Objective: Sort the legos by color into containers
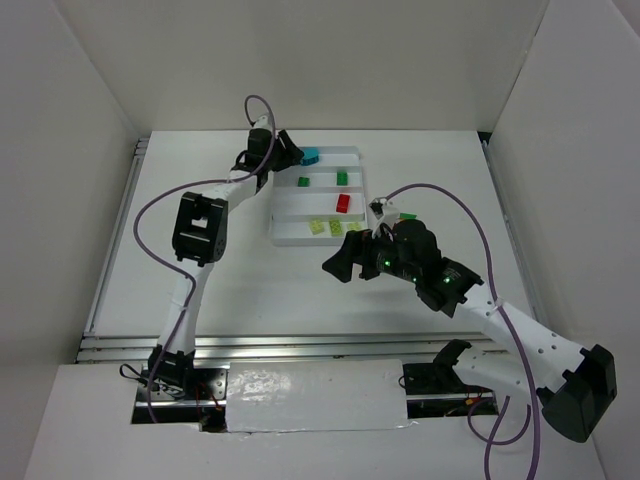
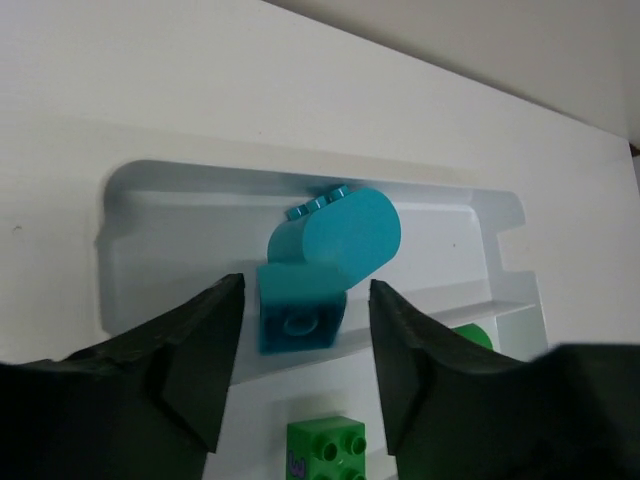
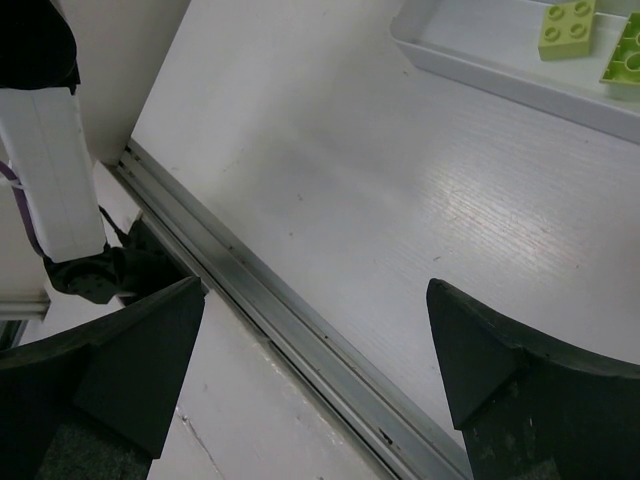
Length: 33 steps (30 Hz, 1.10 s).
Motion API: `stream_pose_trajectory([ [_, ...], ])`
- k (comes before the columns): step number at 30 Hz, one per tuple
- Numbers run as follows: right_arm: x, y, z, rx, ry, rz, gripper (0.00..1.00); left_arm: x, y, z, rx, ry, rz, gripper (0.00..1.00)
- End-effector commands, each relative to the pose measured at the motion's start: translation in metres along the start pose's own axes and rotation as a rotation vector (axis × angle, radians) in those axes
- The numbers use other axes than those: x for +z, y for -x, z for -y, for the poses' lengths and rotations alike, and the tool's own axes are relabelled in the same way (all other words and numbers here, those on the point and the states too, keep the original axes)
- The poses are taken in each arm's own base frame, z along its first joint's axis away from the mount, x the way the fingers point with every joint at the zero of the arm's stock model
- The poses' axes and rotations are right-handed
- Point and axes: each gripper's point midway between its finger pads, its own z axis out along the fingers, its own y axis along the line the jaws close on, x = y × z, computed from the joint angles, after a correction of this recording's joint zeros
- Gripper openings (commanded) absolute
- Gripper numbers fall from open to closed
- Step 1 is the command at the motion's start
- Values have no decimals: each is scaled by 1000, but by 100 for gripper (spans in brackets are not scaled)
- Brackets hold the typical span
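Dropping off a teal brick [image 2: 335, 240] is judged to be the step in hand. The brick is seen dropping into the far slot of the tray [image 2: 180, 200], just let go. The left gripper [image 2: 306, 300] is held right over it. Its fingers are parted, one on each side of the brick, and neither is seen touching it. Nothing is gripped.

The right gripper [image 3: 315, 290] is spread wide, with nothing in it. It is held above the table [image 1: 250, 290], just beside the near rim of the tray.

Two green bricks [image 1: 303, 182] are seen in the next slot, a red one [image 1: 343, 203] in the third, and pale yellow-green ones [image 1: 318, 227] in the nearest. A small pale green bit [image 1: 407, 214] can be made out by the right arm, outside the tray. It may be a brick left to sort, but that cannot be told for sure.

Next, the left gripper would need to be lifted straight up, so the teal brick is not knocked over the ridge. Then a loose brick would have to be found and picked up.

The table is white, flat and smooth, with a metal rail [image 3: 300, 350] along its left edge. Plain white walls [image 1: 70, 150] are set around it.
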Motion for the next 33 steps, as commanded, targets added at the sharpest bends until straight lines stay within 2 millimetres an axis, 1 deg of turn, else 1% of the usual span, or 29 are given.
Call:
stream_pose_trajectory([
  [1,1,6,0,-18,7,22,100,-16,50,28,32,-30,115,67],
  [2,1,6,0,-18,5,23,100,-19,52,25,23,-19,123,70],
  [3,2,4,1,-18,1,17,100,-21,56,28,14,-25,136,75],
  [6,4,2,2,-15,-2,6,100,-29,68,39,4,-44,160,84],
  [9,7,1,6,-12,-15,4,100,-39,84,57,5,-86,182,86],
  [10,9,1,11,-8,-38,8,100,-48,96,68,5,-106,201,86],
  [11,11,2,15,-6,-54,13,100,-54,99,74,4,-120,200,87],
  [12,15,-2,22,4,-84,2,100,-60,103,80,5,-130,206,88],
  [13,18,0,33,16,-145,10,100,-76,116,91,12,-147,222,89],
  [14,25,-4,48,49,-207,-10,100,-85,120,98,16,-152,222,91],
  [15,25,-1,63,64,-303,1,100,-105,134,113,23,-166,239,92],
  [16,27,-1,74,84,-363,-3,100,-115,139,118,25,-160,236,92],
  [17,31,-5,94,124,-452,-15,100,-124,131,111,8,-101,179,92],
  [18,28,-4,107,147,-531,-17,100,-135,133,107,-1,-57,168,92],
  [19,27,-2,122,156,-599,-7,100,-159,139,116,-1,-46,167,92],
  [20,31,-10,137,166,-650,-37,100,-173,134,114,-5,-12,139,93],
  [21,30,-7,151,183,-694,-37,100,-185,118,102,-13,62,86,93],
  [22,31,-9,160,187,-726,-49,100,-212,113,103,-18,83,69,95],
  [23,32,-13,178,186,-788,-79,100,-227,96,95,-33,126,9,97],
  [24,33,-14,185,182,-822,-90,100,-250,85,91,-39,145,-16,96],
  [25,35,-22,197,172,-866,-124,100,-261,74,87,-37,162,-43,96],
  [26,34,-19,202,167,-898,-125,100,-273,64,86,-26,162,-65,96],
  [27,32,-18,207,167,-928,-123,100,-294,46,80,-21,173,-100,96],
  [28,33,-21,212,161,-952,-133,100,-304,37,79,-16,175,-116,96],
  [29,34,-20,213,161,-955,-130,100,-322,35,87,10,148,-107,96],
  [30,34,-20,215,167,-955,-132,100,-329,13,74,15,174,-157,96],
  [31,35,-22,216,163,-952,-139,100,-337,7,72,22,179,-166,96],
  [32,39,-25,215,169,-935,-150,100,-351,-4,70,31,174,-180,96],
  [33,41,-29,217,172,-932,-165,100,-358,-12,69,28,171,-195,96],
])
